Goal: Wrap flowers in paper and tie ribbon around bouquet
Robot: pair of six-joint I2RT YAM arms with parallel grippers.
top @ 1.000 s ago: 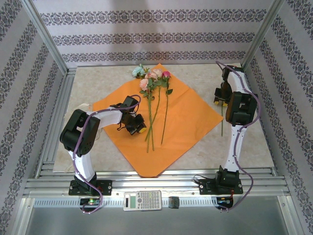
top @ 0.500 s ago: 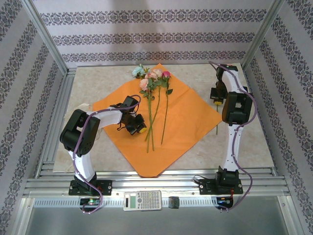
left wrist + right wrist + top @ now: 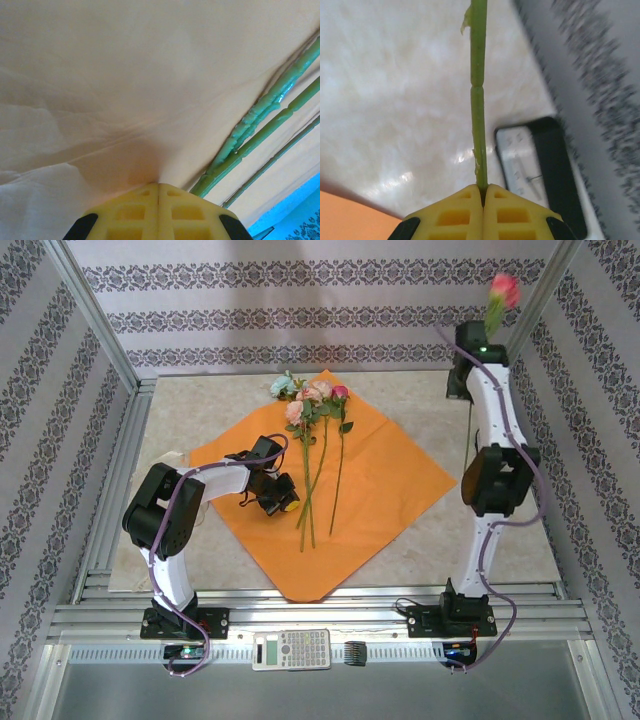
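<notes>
Orange paper (image 3: 390,480) lies flat in the middle of the table (image 3: 500,540), set like a diamond with one corner near and one far. Four flowers (image 3: 318,440) rest on it, blooms bunched at the far corner. Their stems run far to near and close in on each other at the near ends.

The left gripper (image 3: 278,498) sits down on the sheet just left of those stems. Its yellow fingers (image 3: 130,212) are pressed flat together at a pucker in the paper, though I cannot tell whether a fold is truly caught. A beige bit of ribbon (image 3: 172,457) peeks out beyond the paper's left corner, behind the left arm's elbow.

Far right now: the right gripper (image 3: 483,192) is clamped on a single stem (image 3: 478,100), pinched right between the fingertips. That flower stands close to upright, with its pink bloom (image 3: 505,288) on top, against the far right frame post (image 3: 535,305) and patterned wall (image 3: 300,315). It is well apart from the bunch.

A calculator (image 3: 291,648) and a small black object (image 3: 357,652) sit on the near rail, between the arm bases.
</notes>
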